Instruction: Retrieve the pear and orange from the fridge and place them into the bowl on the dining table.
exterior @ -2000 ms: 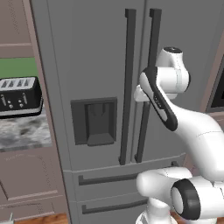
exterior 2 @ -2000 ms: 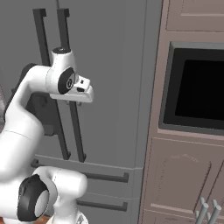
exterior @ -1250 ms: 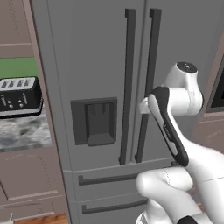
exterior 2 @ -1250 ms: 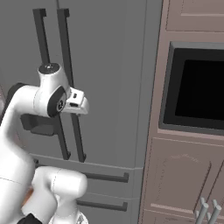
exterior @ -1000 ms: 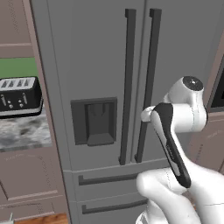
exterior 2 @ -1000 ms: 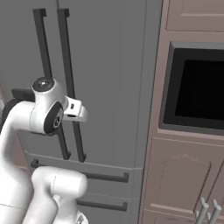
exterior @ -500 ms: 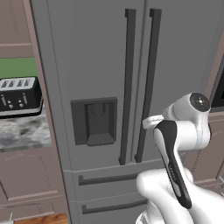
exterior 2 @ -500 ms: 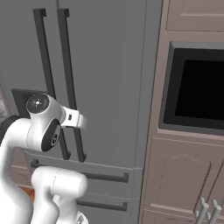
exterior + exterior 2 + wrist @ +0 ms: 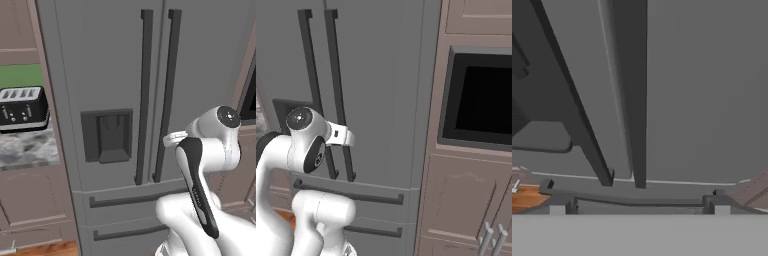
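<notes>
fridge (image 9: 115, 75) stands shut straight ahead of the jaws, both doors closed, so whether pear and orange sit inside cannot be told. right handle (image 9: 632, 90) runs upright, its long axis crossing the gap between the jaws, just ahead and near its lower end; left handle (image 9: 572, 95) lies off to one side. gripper (image 9: 639, 206) is spread wide, holding nothing.

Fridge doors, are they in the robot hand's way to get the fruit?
Yes. The tall grey fridge has both doors shut, so they stand between the open two-finger gripper and whatever is inside. The gripper sits just in front of the right door's long dark handle, not gripping it yet. No fruit can be seen.
</notes>
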